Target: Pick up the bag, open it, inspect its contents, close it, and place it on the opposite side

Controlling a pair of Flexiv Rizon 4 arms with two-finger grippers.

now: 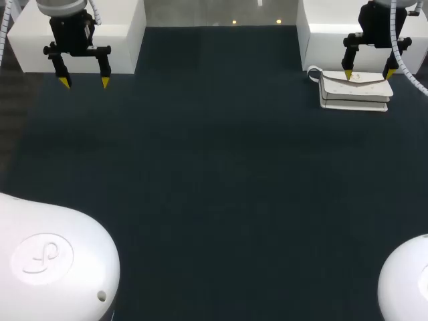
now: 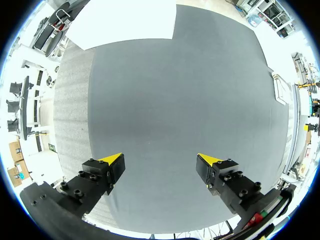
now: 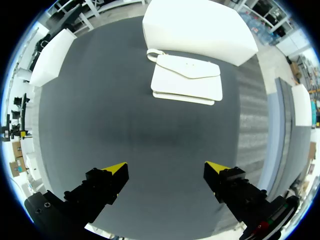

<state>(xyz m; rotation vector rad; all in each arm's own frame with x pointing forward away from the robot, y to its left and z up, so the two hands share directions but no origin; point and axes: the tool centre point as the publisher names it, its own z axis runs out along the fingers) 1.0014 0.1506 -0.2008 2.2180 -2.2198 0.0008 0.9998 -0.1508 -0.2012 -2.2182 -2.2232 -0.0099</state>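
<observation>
- Table (image 1: 214, 187): dark mat, with a broad open middle between my arms. A left block (image 1: 124, 40) and a right block (image 1: 328, 33), both white, stand at the far corners.
- Bag (image 1: 354, 90) (image 3: 186, 79): white, lying flat at the far right, just beside the right block. Its long axis runs across the table, flap up, strap loop toward centre.
- Left gripper (image 1: 83, 81) (image 2: 160, 160): far left, fingers apart, holding nothing.
- Right gripper (image 1: 368, 73) (image 3: 165, 170): I see it above the bag, fingers apart, not touching.

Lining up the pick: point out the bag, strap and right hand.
bag (image 3: 187, 80), right wrist view, middle of its flap.
strap (image 3: 151, 51), right wrist view, loop at the bag's corner.
right hand (image 1: 368, 73), head view, midway between its tips.
</observation>
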